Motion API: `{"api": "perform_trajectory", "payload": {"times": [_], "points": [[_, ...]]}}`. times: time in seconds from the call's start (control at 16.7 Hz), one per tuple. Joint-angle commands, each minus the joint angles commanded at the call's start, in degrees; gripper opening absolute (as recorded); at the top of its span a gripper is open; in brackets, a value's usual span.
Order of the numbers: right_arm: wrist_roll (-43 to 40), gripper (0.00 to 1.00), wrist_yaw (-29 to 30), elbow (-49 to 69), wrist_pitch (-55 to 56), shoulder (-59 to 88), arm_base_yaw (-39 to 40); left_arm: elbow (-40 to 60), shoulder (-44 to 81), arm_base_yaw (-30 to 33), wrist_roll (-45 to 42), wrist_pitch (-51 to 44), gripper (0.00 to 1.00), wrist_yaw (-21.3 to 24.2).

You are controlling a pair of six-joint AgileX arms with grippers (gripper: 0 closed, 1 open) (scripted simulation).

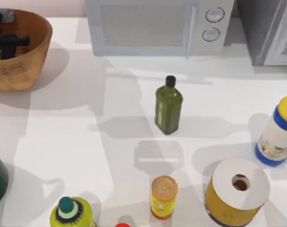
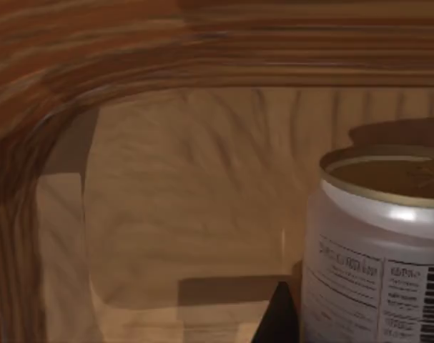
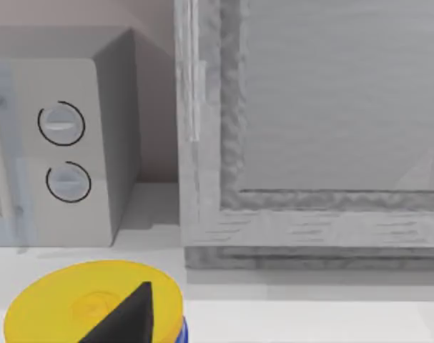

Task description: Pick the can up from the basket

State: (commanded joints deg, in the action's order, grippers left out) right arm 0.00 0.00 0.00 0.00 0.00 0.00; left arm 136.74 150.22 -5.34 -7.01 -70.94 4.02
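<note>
My left gripper (image 1: pixel 6 45) is down inside the basket (image 1: pixel 32 56), the wooden bowl at the far left of the table, just left of the microwave (image 1: pixel 157 26). From above, the dark arm hardware sits over the basket's hollow, and I cannot tell from that view whether the fingers stand apart or together. In the left wrist view the can (image 2: pixel 377 243) stands upright in the basket, close to the camera, its white side printed with small text and a barcode, its dull tan top ringed by a bright rim. The basket's ribbed inner wall (image 2: pixel 202 43) curves behind and around it. One dark fingertip (image 2: pixel 277 318) shows just beside the can's lower side; whether it touches the can I cannot tell, and I see no second finger, so the grip itself stays uncertain. My right gripper sits off to the right of the microwave: in the right wrist view a single dark fingertip (image 3: pixel 127 318) hangs over the yellow cap (image 3: pixel 91 304) of the white bottle with the blue band (image 1: pixel 278 132), with the microwave's two dials (image 3: pixel 63 153) and a grey framed panel (image 3: pixel 309 128) beyond. Whether it is spread or closed I cannot tell. Well to the right of the basket stands the green bottle (image 1: pixel 168 106), upright in the middle of the table.
</note>
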Motion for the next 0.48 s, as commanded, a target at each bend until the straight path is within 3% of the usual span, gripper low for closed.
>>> {"api": "perform_trajectory", "payload": {"times": [0.12, 0.48], "points": [[0.0, 1.0, 0.0, 0.0, 0.0, 0.0, 0.0, 0.0, 0.0, 0.0, 0.0, 0.0, 0.02, 0.0], [0.0, 1.0, 0.0, 0.0, 0.0, 0.0, 0.0, 0.0, 0.0, 0.0, 0.0, 0.0, 0.0, 0.0]]}}
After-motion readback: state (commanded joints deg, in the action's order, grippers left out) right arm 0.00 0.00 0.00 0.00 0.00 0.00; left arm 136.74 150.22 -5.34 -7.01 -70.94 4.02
